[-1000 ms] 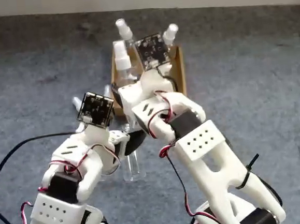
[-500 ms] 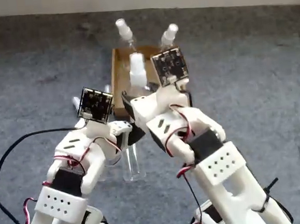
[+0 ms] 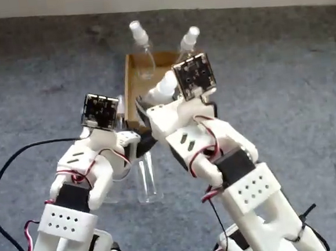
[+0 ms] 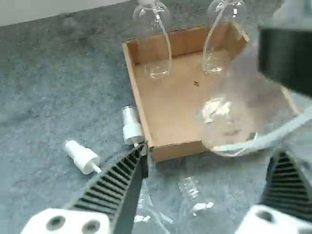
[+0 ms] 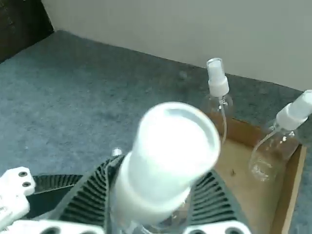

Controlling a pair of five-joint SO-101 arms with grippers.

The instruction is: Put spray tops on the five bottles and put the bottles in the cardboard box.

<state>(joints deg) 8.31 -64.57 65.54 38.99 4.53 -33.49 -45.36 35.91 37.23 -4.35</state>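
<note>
My right gripper (image 3: pixel 152 105) is shut on a clear bottle with a white spray top (image 3: pixel 165 87), held tilted above the near part of the cardboard box (image 3: pixel 129 88); the top faces the camera (image 5: pixel 168 151). Two capped bottles (image 3: pixel 142 52) (image 3: pixel 187 40) stand at the box's far end. My left gripper (image 4: pixel 204 190) is open above an uncapped bottle (image 4: pixel 192 192) lying on the carpet just in front of the box (image 3: pixel 147 176). Two loose spray tops (image 4: pixel 82 157) (image 4: pixel 131 126) lie left of the box.
Grey carpet (image 3: pixel 280 76) covers the table. A pale wall (image 5: pixel 195 24) runs behind the box. A black cable (image 3: pixel 9 173) loops at the near left beside the left arm.
The right arm has carried the capped bottle rightward and toward the near end of the box, tilting it from upright. The left arm has shifted slightly left.
</note>
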